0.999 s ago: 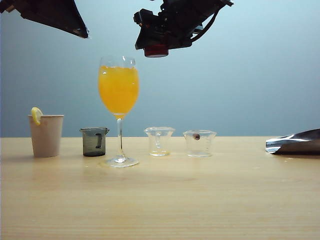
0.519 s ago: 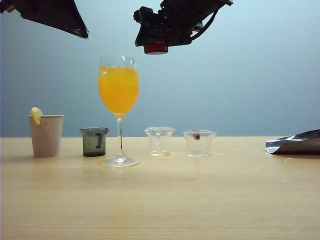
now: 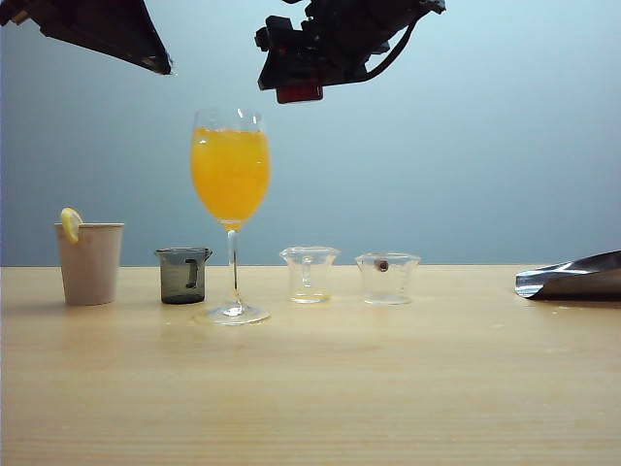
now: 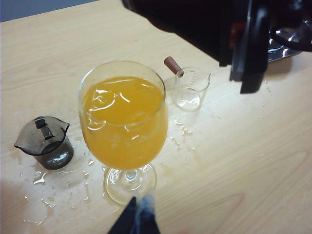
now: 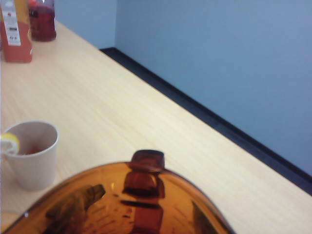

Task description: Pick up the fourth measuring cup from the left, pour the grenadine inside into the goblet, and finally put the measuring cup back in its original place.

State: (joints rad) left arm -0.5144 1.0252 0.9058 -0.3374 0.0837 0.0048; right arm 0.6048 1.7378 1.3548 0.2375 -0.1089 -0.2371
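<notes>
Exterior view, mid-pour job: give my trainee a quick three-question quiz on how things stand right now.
1. True or false: the goblet stands empty.
2. Where is the amber measuring cup?
A. On the table beside the clear cups
B. In the right hand, raised above the goblet's rim and a little to its right
C. Lying tipped over by the paper cup
3. Fill in: the paper cup carries a ___ slice on its rim.

Key
1. False: it holds orange liquid.
2. B. The left hand hangs high on the left, away from the cups.
3. Lemon.
</notes>
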